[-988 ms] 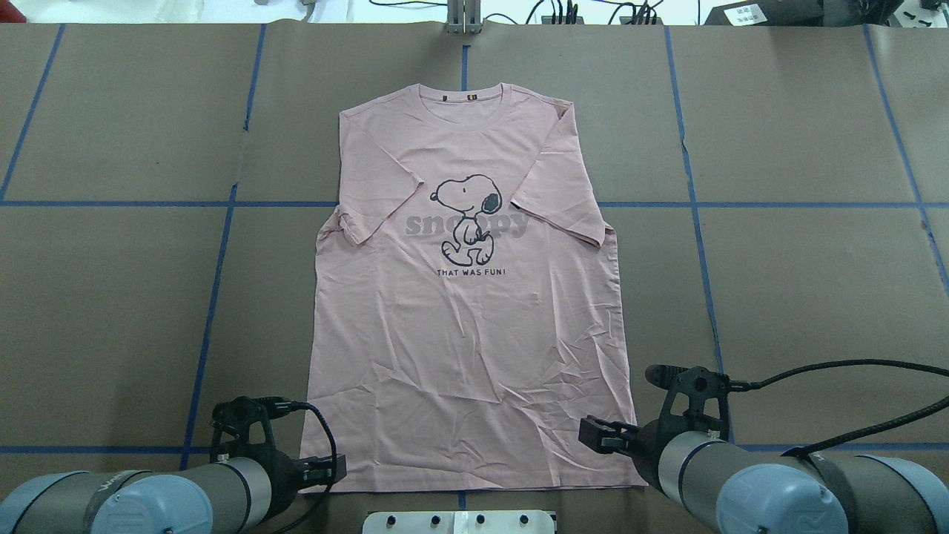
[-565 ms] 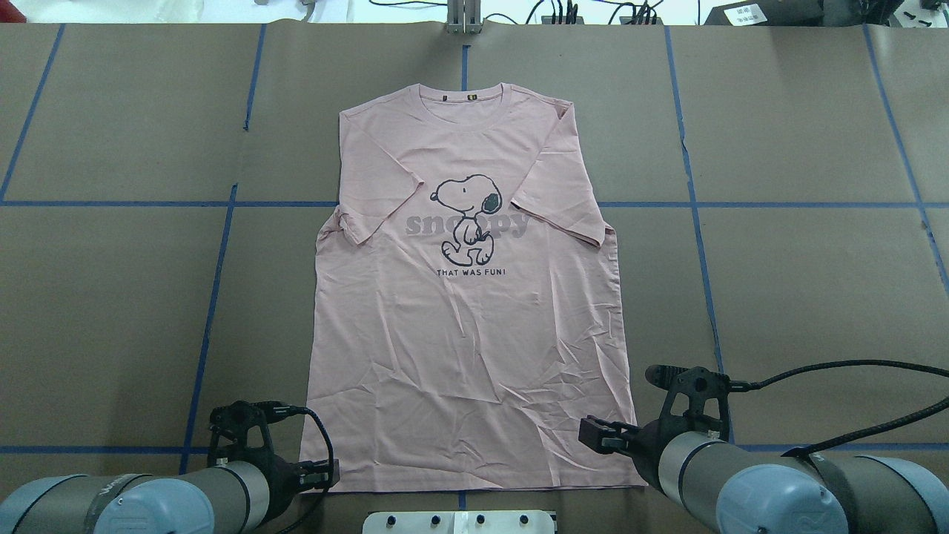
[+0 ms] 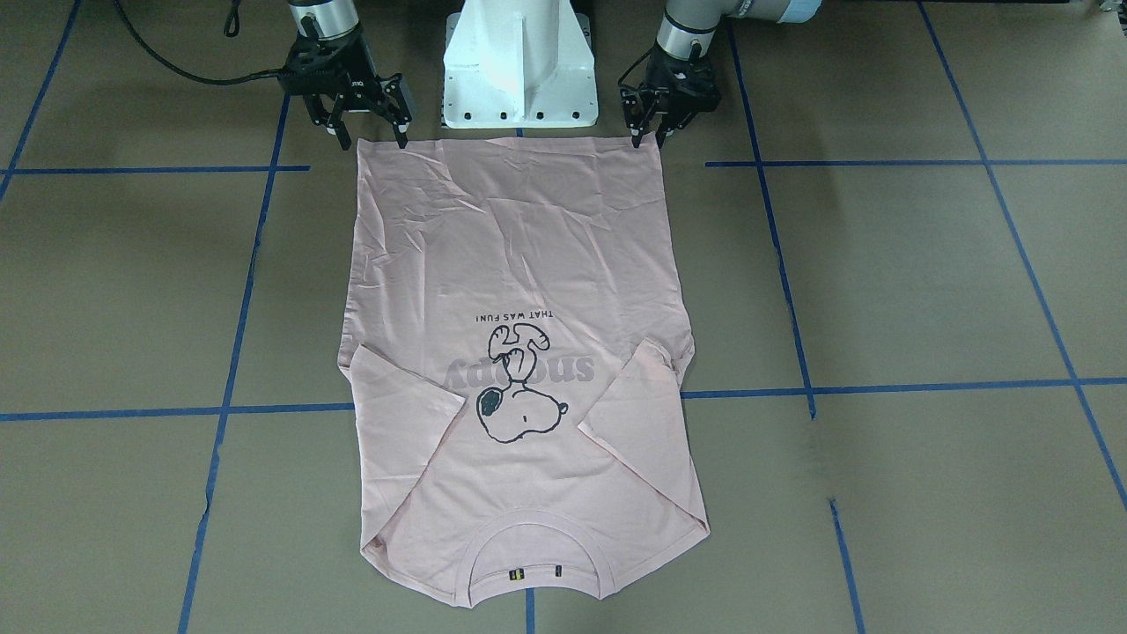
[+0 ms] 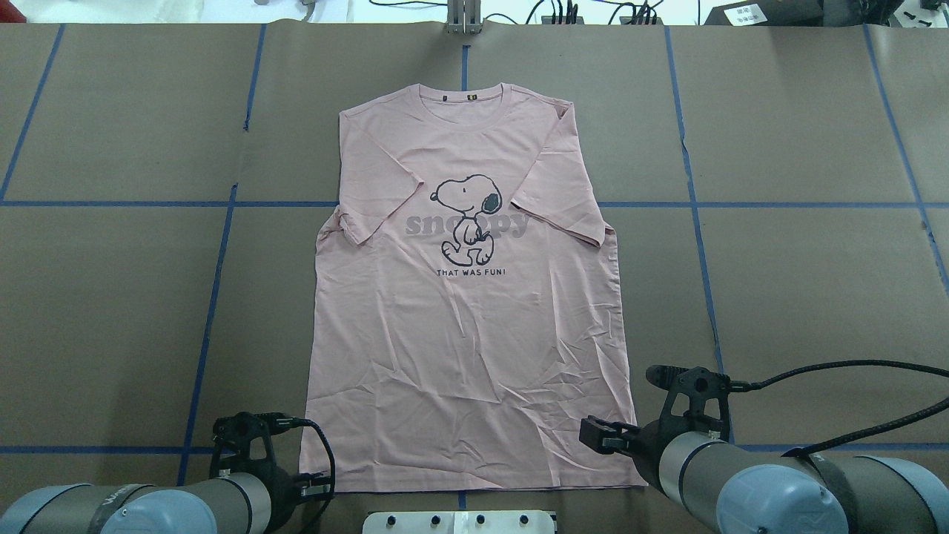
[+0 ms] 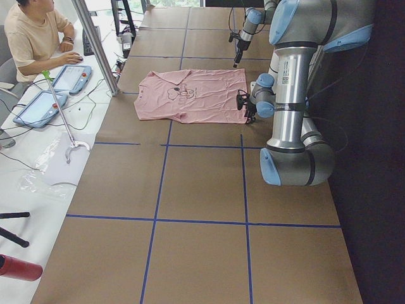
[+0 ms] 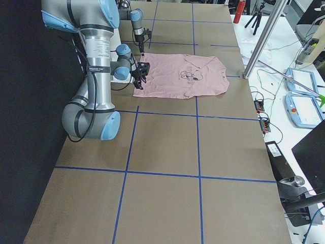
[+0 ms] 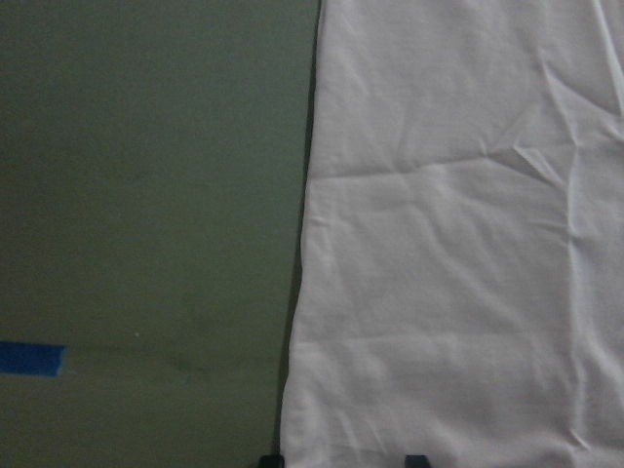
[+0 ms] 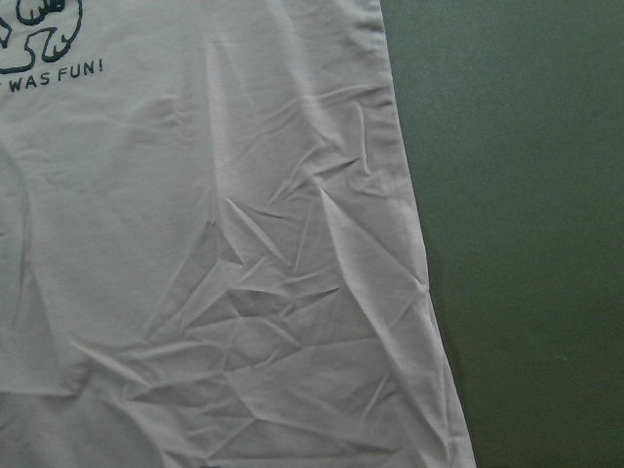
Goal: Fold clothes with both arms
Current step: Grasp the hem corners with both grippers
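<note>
The brown paper-covered table with blue tape lines (image 4: 778, 297) filled the overhead view. The light pink short-sleeved t-shirt with a cartoon dog print (image 4: 467, 356) lay flat in the middle, print up. Its collar was toward the top of the frame, its hem at the bottom, and both sleeves lay folded inward. The silver-grey left arm (image 4: 148, 508) entered at the lower left and the silver-grey right arm (image 4: 778, 489) at the lower right, one beside each hem corner.

In the front-facing view the black left gripper (image 3: 649, 138) stood at the upper right hem corner, its jaws parted narrowly and gripping nothing. The black right gripper (image 3: 370, 139) stood at the upper left corner, jaws spread wide and empty.

Only the left wrist view showed two dark fingertips (image 7: 416, 459) at its bottom edge, one over the cloth and one just off its side edge. The right wrist view showed only wrinkled cloth and bare table.
</note>
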Robot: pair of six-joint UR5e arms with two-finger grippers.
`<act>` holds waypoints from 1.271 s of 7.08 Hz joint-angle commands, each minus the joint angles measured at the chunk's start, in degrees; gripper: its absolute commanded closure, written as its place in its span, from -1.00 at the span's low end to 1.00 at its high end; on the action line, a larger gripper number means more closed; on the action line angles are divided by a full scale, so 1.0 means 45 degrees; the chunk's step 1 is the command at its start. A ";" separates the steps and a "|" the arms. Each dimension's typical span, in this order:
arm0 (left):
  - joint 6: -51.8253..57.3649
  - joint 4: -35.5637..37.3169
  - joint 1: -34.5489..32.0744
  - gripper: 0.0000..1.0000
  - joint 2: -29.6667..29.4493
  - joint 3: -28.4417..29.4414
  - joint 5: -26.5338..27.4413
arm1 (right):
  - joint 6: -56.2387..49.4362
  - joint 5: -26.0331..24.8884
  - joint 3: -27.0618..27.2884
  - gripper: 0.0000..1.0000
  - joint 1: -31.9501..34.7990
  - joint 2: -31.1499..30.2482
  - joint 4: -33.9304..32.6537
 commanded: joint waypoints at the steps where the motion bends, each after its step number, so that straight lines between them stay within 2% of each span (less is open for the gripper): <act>1: -0.0016 0.0007 0.0053 0.99 0.0000 -0.0012 -0.0007 | 0.0015 0.0000 0.0000 -0.87 -0.0012 -0.0001 -0.0015; 2: -0.0016 0.0103 0.0053 1.00 0.0000 -0.0051 -0.0007 | 0.0034 -0.0155 -0.0019 -0.87 -0.0109 -0.0020 -0.0015; 4: 0.0004 0.0104 0.0033 1.00 -0.0078 -0.0091 -0.0007 | 0.1567 -0.1303 -0.0136 -0.40 -0.1198 -0.0039 -0.0073; 5: 0.0004 0.0124 0.0033 1.00 -0.0136 -0.0168 -0.0007 | 0.2196 -0.1734 -0.0349 -0.25 -0.1552 -0.0020 -0.0673; 9: 0.0004 0.0104 0.0053 1.00 -0.0293 -0.0266 -0.0065 | 0.2456 -0.1875 -0.0586 -0.24 -0.1750 -0.0585 -0.0991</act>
